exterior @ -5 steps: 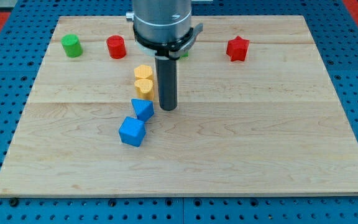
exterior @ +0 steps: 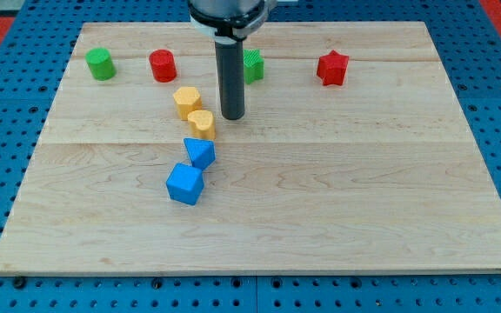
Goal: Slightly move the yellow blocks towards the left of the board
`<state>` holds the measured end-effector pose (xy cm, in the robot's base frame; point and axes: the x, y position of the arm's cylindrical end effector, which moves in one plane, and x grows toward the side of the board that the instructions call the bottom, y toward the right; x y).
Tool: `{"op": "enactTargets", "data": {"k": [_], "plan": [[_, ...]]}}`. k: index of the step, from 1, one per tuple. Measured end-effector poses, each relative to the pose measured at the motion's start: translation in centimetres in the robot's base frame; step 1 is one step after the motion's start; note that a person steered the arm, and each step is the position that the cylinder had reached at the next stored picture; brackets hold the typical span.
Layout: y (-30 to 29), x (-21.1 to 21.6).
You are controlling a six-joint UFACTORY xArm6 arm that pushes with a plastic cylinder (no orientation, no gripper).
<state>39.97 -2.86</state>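
Wooden board (exterior: 320, 217), 2 yellow blocks mid-nudge

No gripper is fitted; my tip (exterior: 232, 116) is moving just right of the yellow heart block (exterior: 202, 123), with the yellow hexagon block (exterior: 187, 101) up-left. A gentle leftward push is probably needed next.

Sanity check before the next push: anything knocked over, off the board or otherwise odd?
Nothing stands out. All the blocks sit flat on the wooden board, none off its edge. My tip is just to the view's right of the two yellow blocks: the yellow hexagonal block and the yellow heart block below it.
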Motion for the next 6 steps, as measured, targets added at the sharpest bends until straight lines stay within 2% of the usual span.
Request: {"op": "enactTargets", "data": {"k": [1, 2, 4, 5, 6], "plan": [[-1.1, 0.1], [0.3, 1.1], [-2.2, 1.6], [1.6, 3.4], [1.8, 6.6]]}}
